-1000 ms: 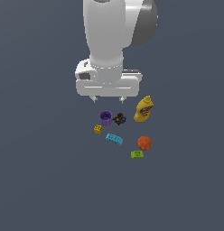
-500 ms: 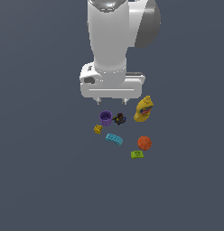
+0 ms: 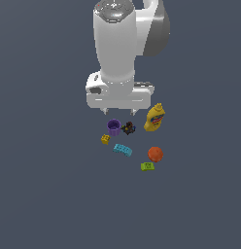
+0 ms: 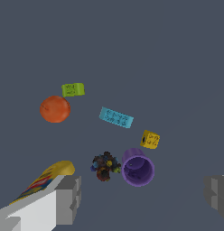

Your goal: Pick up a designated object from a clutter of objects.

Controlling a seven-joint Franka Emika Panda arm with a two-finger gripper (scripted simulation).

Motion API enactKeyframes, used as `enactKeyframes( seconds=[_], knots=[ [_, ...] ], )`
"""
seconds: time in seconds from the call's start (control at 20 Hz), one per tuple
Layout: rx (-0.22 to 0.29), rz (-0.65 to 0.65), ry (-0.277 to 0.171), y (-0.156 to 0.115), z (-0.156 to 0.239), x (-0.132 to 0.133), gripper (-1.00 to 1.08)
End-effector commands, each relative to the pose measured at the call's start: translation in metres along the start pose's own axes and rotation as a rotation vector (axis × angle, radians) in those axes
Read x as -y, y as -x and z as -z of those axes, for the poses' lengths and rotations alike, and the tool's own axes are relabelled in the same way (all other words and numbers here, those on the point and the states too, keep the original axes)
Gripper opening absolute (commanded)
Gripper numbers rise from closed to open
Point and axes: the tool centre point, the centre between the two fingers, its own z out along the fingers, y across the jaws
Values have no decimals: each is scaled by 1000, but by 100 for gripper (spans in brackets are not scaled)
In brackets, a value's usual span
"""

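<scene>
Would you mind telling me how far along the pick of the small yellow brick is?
Nothing looks done yet: the yellow brick sits on the floor beside the purple cup, untouched. In hand: the gripper hangs above the clutter, jaws spread wide and empty. Left: lining up over the brick, descending, closing on it and lifting.

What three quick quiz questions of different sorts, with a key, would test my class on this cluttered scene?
1. True or false: the claw is holding the yellow brick.
2. Which lies closest to the orange ball? A purple cup B green brick C yellow brick
3. Fill in: the tallest item is the ____ bottle.

Key: 1 false, it hangs open above; 2 B; 3 mustard.
</scene>
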Motion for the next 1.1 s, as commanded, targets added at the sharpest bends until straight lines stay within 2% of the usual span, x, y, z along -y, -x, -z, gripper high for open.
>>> enactKeyframes(
  seconds=[0.0,0.55,1.05],
  knots=[
    [-3,-11,-1,-1,-9,-3,100],
    [-31,-105,-4,-4,-81,-30,100],
    [-63,-215,2,9,-158,-62,100]
  ],
)
